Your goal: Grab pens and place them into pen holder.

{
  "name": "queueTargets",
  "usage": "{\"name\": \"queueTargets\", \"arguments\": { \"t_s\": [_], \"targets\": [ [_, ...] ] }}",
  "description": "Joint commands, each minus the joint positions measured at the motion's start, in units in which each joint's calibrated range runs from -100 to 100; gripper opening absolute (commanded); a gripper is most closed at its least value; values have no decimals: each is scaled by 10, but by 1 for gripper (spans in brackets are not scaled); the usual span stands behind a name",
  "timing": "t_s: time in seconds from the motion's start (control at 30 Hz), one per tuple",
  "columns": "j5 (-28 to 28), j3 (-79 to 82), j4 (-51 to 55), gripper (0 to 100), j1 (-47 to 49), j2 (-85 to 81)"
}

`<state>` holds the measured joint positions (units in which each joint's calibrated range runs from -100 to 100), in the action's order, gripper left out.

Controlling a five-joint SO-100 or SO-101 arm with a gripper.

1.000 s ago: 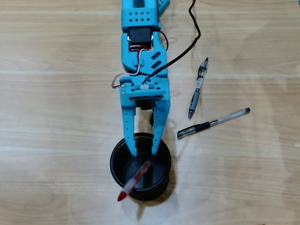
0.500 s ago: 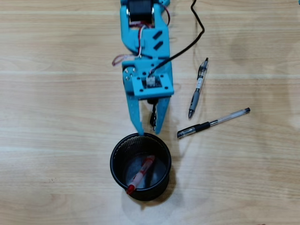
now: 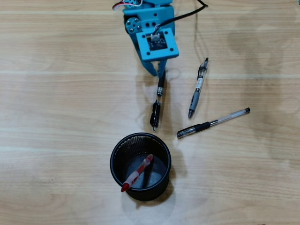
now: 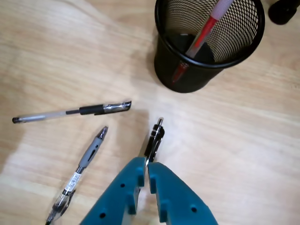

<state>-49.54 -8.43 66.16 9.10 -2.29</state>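
Note:
The red pen [image 3: 138,172] [image 4: 208,26] leans inside the black mesh pen holder [image 3: 112,161] [image 4: 206,63]. On the table between holder and arm lies the black pen [image 3: 156,110] [image 4: 153,140]. My blue gripper [image 3: 159,72] [image 4: 146,164] is shut, its tips over that pen's far end with only a thin slit between the jaws. The grey-blue pen [image 3: 198,89] [image 4: 86,157] and the clear pen with black cap [image 3: 213,123] [image 4: 70,112] lie apart, to the right in the overhead view.
A black cable [image 3: 197,5] runs off the arm at the top of the overhead view. A dark round object [image 4: 283,11] sits past the holder in the wrist view. Bare wooden tabletop [image 3: 56,117] surrounds everything.
The arm has drawn back from the holder toward the top of the overhead view. The red pen was let go and dropped into the holder. The jaws have closed.

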Motion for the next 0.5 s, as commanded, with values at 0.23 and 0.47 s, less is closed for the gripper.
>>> {"name": "queueTargets", "arguments": {
  "t_s": [0.23,0.47],
  "targets": [
    [-4,-6,13,2,42,-1],
    [-28,2,52,2,42,85]
  ]
}}
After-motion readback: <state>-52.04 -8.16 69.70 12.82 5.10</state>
